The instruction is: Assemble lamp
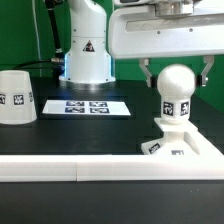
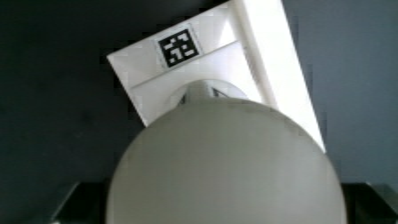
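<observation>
Standing upright on the base [image 1: 192,142], at 3 o'clock in the exterior view: 1 bulb [image 1: 176,92], white plastic, round head on a neck, 2 tags on its neck.

Handling, judged: light, stiff, smooth; the round head is likely to slip. Best hold is square across the head's widest part, or lower on the neck.

Fingers [image 1: 147,72]: closed, 1 on each side of the head, gripping it.

Shade [image 1: 16,97]: 9 o'clock, well apart.

Worktop [image 1: 110,135]: flat, black, matte. The marker board [image 1: 88,105] lies between shade and bulb. A white rail [image 1: 60,168] runs along 6 o'clock, just beside the base.

Room: green backdrop, with the arm's pedestal [image 1: 86,55] at 12 o'clock.
</observation>
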### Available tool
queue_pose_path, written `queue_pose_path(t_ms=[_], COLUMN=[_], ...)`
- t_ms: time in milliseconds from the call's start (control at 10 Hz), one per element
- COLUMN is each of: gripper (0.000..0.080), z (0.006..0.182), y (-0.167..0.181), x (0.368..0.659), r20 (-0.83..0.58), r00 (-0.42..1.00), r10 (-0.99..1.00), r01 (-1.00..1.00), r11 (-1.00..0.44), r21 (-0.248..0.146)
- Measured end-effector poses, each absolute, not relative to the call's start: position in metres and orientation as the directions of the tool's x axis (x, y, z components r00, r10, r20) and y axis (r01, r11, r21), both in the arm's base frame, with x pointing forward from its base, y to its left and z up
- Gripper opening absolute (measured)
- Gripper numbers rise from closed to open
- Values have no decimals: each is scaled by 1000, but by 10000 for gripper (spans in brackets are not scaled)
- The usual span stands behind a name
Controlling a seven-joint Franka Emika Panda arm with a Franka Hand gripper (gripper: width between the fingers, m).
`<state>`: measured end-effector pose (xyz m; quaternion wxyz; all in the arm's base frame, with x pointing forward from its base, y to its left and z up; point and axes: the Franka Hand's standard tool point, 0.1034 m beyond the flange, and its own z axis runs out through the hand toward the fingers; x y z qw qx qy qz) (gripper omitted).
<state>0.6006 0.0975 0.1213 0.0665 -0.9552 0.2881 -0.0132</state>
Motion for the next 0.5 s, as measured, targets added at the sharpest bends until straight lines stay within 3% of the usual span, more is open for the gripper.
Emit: queue_pose_path(t_ms=[500], gripper=[579], z=[120], y=[102], x=[604], r20=[-106], r00=[529], r10=[-842], r01=[-847], r11=[-516], r21=[-127])
